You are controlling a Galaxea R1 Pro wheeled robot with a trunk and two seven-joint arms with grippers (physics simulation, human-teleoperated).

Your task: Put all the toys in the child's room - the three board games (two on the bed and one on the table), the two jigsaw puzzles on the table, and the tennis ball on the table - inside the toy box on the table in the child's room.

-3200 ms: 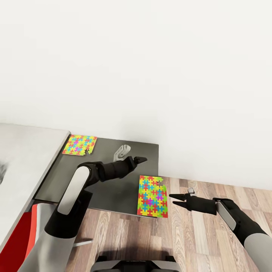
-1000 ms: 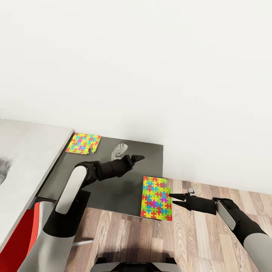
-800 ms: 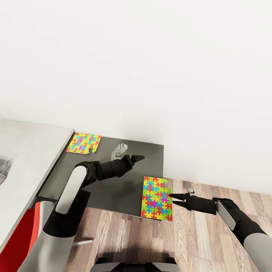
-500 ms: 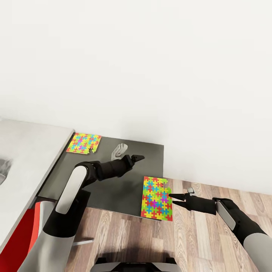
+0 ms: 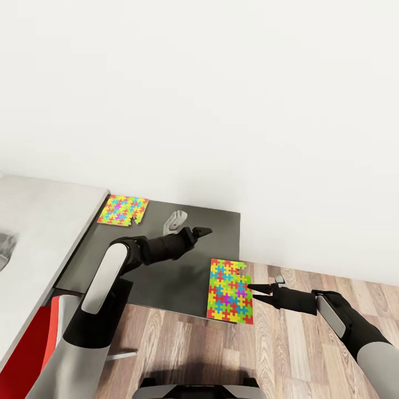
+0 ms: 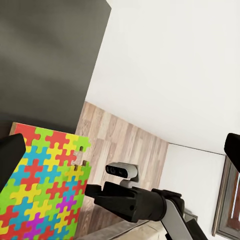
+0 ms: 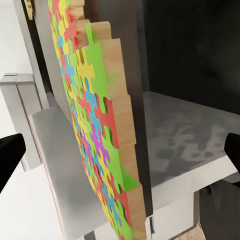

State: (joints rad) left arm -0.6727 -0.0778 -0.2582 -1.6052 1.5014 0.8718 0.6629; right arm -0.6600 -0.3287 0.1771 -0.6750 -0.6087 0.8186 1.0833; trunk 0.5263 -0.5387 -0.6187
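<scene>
A jigsaw puzzle (image 5: 230, 290) juts over the corner of the table's (image 5: 155, 271) dark lower section, above the wood floor (image 5: 288, 343), and that overhang appears to be the point: a thin mat lying flat offers no grip from above, while a free edge can be pinched from the side. The right gripper (image 5: 251, 293) comes in level at that edge, jaws parted, tips at the puzzle's rim and holding nothing; whether they touch it cannot be told. The left gripper (image 5: 204, 230) hangs over the dark surface, empty, its fingers apart in its wrist view. A second puzzle (image 5: 123, 210) lies flat at the far side near the wall (image 5: 221, 100), just beside the pale table top; the grey shape (image 5: 174, 221) between the two mats is the left arm's wrist camera.

The right wrist view reveals what the head camera cannot: the near puzzle's (image 7: 100, 125) thickness, its wooden underside and how far it clears the table's edge. The left wrist view catches the right gripper (image 6: 92, 191) side-on beside the overhanging puzzle (image 6: 42, 185).
</scene>
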